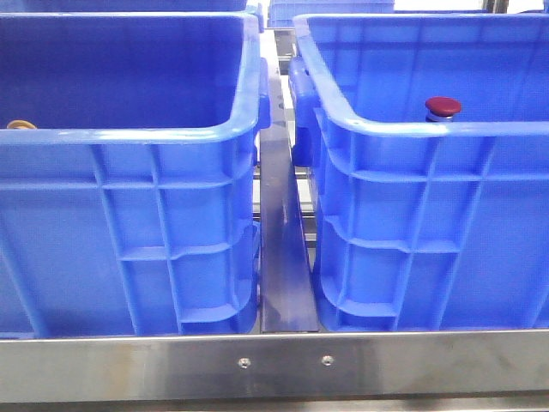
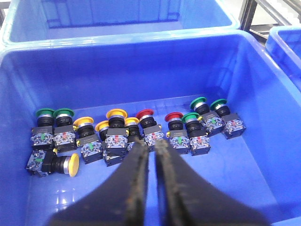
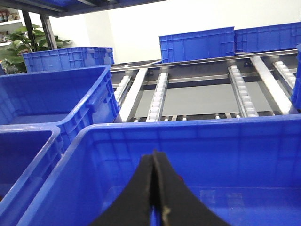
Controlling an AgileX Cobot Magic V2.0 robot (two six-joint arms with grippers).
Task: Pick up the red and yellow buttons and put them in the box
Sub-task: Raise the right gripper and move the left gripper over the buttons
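While left gripper [image 2: 150, 147] hovers over red button [image 2: 147, 123], jaws narrow, empty: open wider, descend straight. Right gripper [image 3: 154, 160] pressed closed, empty.

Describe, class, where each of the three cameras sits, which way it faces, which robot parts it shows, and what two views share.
Front: low, facing forward at two blue crates; no robot parts.
Left wrist: above a crate of push buttons; left hand nearly closed.
Right wrist: over a crate rim, facing rollers; right hand closed.
Shared: front and left wrist show red-capped buttons.

White wall [image 3: 141, 23], roller conveyor [image 3: 202, 89], plant [image 3: 19, 49]
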